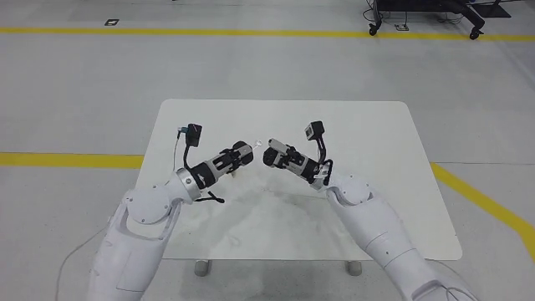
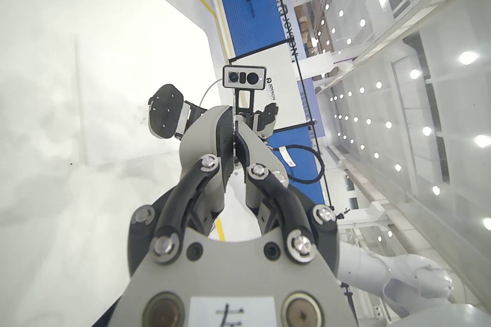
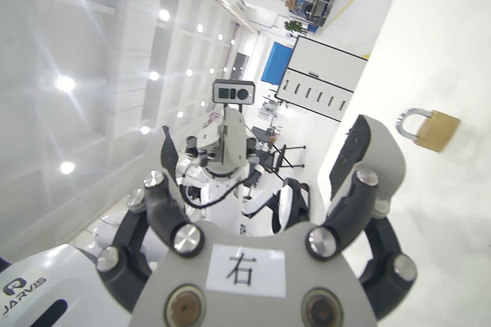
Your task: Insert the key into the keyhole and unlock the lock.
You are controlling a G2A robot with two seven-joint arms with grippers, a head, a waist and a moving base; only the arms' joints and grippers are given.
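Observation:
A brass padlock [image 3: 437,131] with a silver shackle lies flat on the white table [image 3: 441,37], below my left gripper. That gripper is open with nothing between its fingers. My left gripper [image 2: 234,121] is shut, its fingers pressed together; a key sits between them. Over the table's middle the left gripper [image 1: 248,152] and right gripper [image 1: 269,155] point at each other, tips nearly touching. A dark pad [image 2: 167,110] of the open right gripper shows beyond the left fingers.
Apart from the padlock, the table [image 1: 368,134] is bare white all around the arms. Each wrist carries a small camera on a black bracket [image 1: 314,130] that sticks up above the gripper. A yellow floor line runs behind the table.

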